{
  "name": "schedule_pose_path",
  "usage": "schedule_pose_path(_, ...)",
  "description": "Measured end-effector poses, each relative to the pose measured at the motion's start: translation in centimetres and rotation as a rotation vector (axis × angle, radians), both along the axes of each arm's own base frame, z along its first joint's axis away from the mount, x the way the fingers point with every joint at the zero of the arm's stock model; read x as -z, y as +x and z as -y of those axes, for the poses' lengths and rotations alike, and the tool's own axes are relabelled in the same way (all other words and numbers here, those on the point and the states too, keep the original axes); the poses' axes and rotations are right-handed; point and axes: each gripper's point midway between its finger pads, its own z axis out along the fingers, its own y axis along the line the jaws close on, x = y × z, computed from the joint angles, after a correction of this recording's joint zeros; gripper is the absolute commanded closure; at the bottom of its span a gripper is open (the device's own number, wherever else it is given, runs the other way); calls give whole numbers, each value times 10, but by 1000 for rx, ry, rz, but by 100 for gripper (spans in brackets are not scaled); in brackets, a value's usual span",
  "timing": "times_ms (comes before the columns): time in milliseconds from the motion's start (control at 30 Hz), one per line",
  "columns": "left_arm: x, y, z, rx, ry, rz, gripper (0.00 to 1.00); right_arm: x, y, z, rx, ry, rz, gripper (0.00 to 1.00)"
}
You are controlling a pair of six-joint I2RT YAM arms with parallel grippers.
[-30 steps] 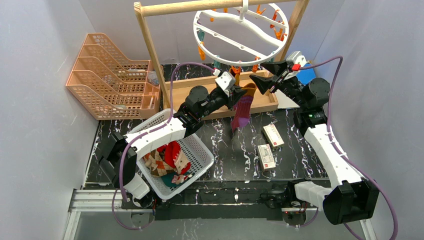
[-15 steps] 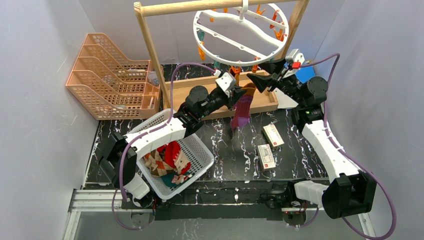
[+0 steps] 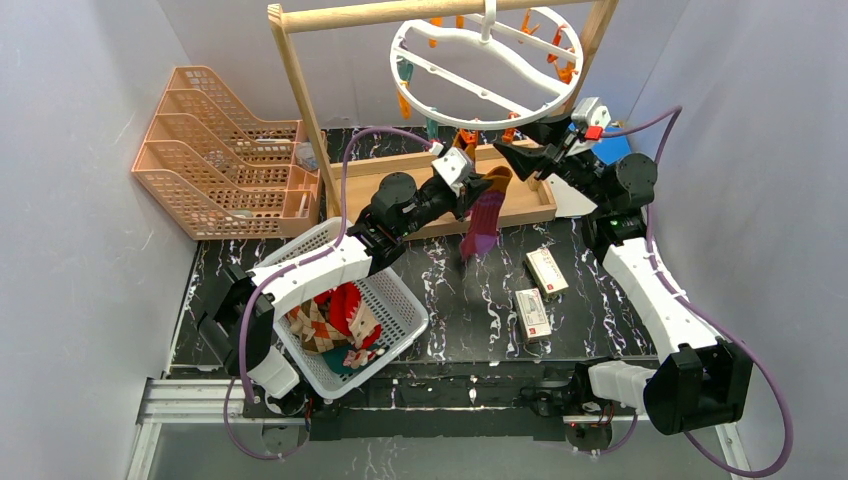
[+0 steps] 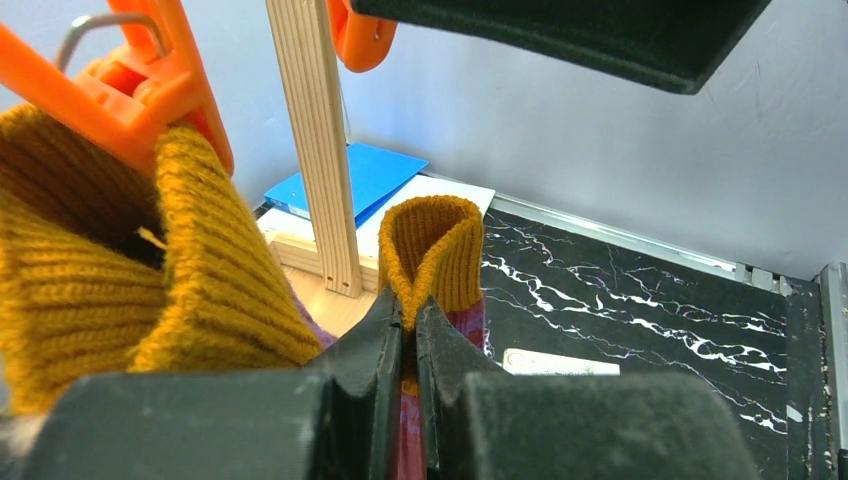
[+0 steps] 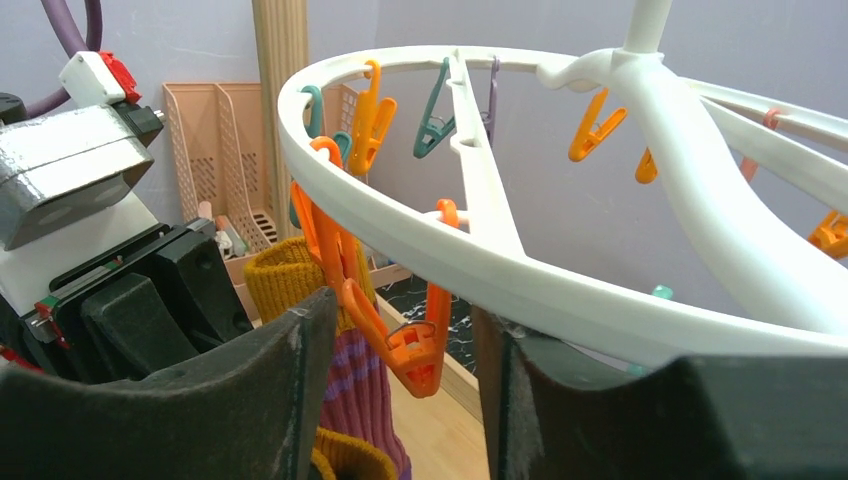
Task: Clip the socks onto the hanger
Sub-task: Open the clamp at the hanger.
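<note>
Left arm: reaches forward and up from the near bench (image 3: 480, 300) edge. It passes over a white basket (image 3: 408, 288) holding the spare socks (image 3: 340, 315), which sit well behind and below the left claw (image 3: 478, 188). This claw is pinched fully down on the mustard cuff of a maroon sock (image 3: 483, 225), and the foot hangs below the claw.

Right arm: folded upward with the elbow high. The right claw (image 3: 522, 150) points across at the left claw, just beside the cuff. Its jaws are partway apart and straddle an orange clip (image 5: 400, 345) that dangles from the hanger (image 5: 380, 215) rim just above. A gap shows on one side of the clip, so nothing is gripped.

Left wrist view only: the cuff fold stands up between the fingertips. A cuff-side clip (image 4: 150, 100) touches the cuff left of the claw, and a rack post (image 4: 315, 150) stands beyond.

Right wrist view only: more orange and teal clips hang round the ring beyond the claw.

Top view only: the hanger hangs from the wooden rack (image 3: 300, 90) rail, above and beyond both claws.
</note>
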Motion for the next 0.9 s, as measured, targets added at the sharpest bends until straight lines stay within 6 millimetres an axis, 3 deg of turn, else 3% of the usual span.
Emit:
schedule_pose_path(467, 3, -1, -1, 0, 8, 3, 100, -5, -2, 0, -7, 16, 18, 67)
schedule_pose_path(633, 5, -1, -1, 0, 12, 0, 100, -5, -4, -2, -18, 22, 7, 81)
schedule_pose_path(733, 5, -1, -1, -1, 12, 0, 100, -5, -5, -2, -24, 25, 5, 99)
schedule_pose_path(900, 5, -1, -2, -2, 11, -1, 100, -5, -6, -3, -32, 42, -21, 99)
